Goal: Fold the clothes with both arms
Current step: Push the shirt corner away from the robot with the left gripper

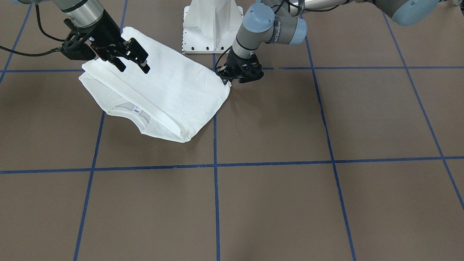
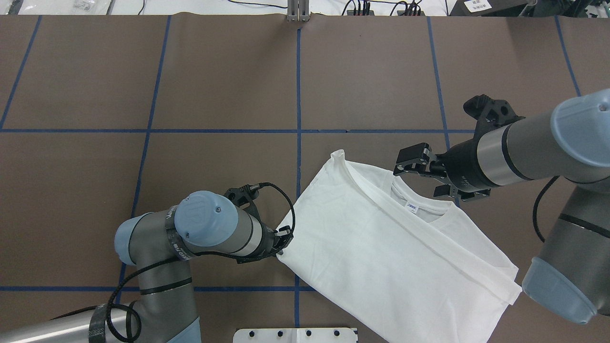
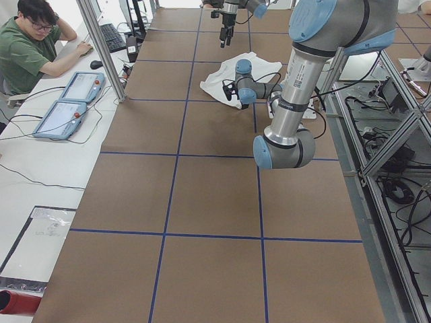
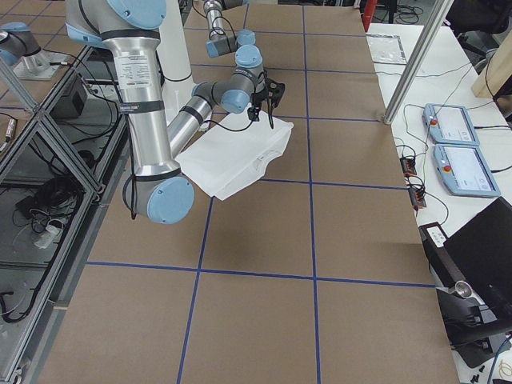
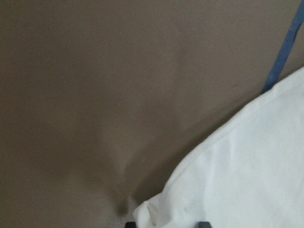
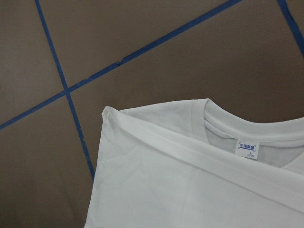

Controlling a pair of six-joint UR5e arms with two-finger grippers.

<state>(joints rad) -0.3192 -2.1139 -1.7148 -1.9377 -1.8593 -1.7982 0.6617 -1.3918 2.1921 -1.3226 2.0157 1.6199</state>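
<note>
The light, limp shirt (image 2: 381, 252) will likely sag, so pinch its edges: the right gripper (image 2: 425, 175) hovers spread beside the collar (image 6: 223, 118), and the left gripper (image 2: 282, 244) meets the corner far from the collar, grip unclear.

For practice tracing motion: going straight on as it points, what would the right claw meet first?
The right claw would probably meet the white T-shirt near its collar; depth is unclear.

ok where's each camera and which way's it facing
Front-facing: across the table, facing the pedestal; left gripper, right gripper.
Overhead: behind robot, looking forward; left arm, right arm.
Exterior left: left end; left arm near.
Exterior right: right end; right arm near.
Left wrist: T-shirt corner; fingertips.
Right wrist: collar, neck label; no robot.
All share the T-shirt.
</note>
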